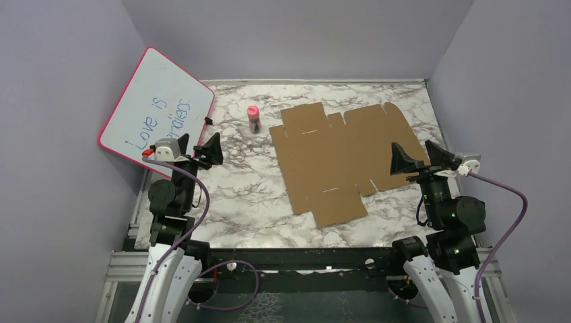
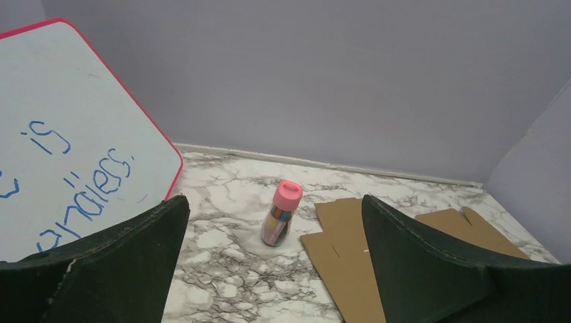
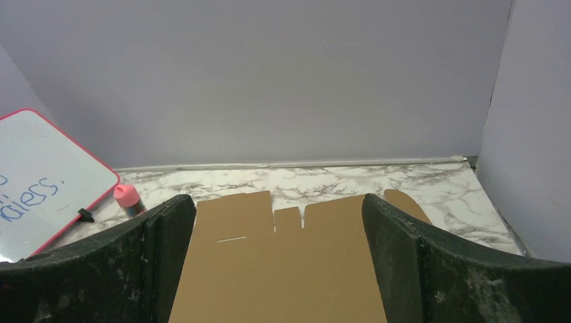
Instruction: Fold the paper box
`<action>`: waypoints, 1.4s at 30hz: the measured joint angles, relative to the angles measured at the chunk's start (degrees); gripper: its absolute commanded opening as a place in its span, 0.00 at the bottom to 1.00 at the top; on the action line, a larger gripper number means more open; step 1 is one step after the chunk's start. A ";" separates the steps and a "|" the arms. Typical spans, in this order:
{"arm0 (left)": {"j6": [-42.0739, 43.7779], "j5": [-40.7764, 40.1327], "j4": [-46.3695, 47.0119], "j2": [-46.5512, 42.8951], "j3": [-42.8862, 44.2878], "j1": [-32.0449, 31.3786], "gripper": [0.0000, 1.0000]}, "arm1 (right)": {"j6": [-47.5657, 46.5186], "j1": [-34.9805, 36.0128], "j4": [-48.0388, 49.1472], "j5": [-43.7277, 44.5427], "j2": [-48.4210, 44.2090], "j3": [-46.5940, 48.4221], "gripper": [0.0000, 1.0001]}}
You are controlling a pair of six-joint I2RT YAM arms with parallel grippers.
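Note:
The paper box (image 1: pixel 340 158) is a flat brown die-cut cardboard sheet with flaps and slits, lying unfolded on the marble table right of centre. My right gripper (image 1: pixel 419 158) hovers open over the sheet's right edge, nothing between its fingers; in the right wrist view the paper box (image 3: pixel 283 269) fills the gap of the right gripper (image 3: pixel 278 215). My left gripper (image 1: pixel 198 149) stands open at the left, well clear of the sheet. In the left wrist view the left gripper (image 2: pixel 276 215) frames marble and a small pink-capped bottle, with the paper box (image 2: pixel 347 259) at right.
A pink-framed whiteboard (image 1: pixel 158 111) with blue writing leans against the left wall. A small pink-capped bottle (image 1: pixel 253 119) stands just left of the cardboard's far corner, seen too as the bottle (image 2: pixel 281 213) and the bottle (image 3: pixel 128 200). Purple walls enclose the table (image 1: pixel 236 195) on three sides.

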 measured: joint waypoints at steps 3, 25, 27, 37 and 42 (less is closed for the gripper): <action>-0.02 0.02 0.00 0.02 0.00 0.00 0.99 | 0.00 0.00 -0.13 0.04 0.00 0.00 1.00; -9.99 9.60 -5.75 9.92 1.46 -0.39 0.99 | 7.26 0.00 -4.15 -2.56 8.61 0.02 1.00; -12.33 11.02 -6.34 12.26 1.40 -0.79 0.99 | 8.44 0.00 -4.15 -3.52 9.86 -0.02 1.00; -19.15 10.49 -7.08 25.27 1.16 -14.27 0.99 | 13.68 0.00 -2.27 -9.81 26.27 -1.77 1.00; -21.14 7.30 -7.08 32.50 1.25 -21.68 0.99 | 15.76 0.00 -0.98 -12.52 37.59 -1.95 1.00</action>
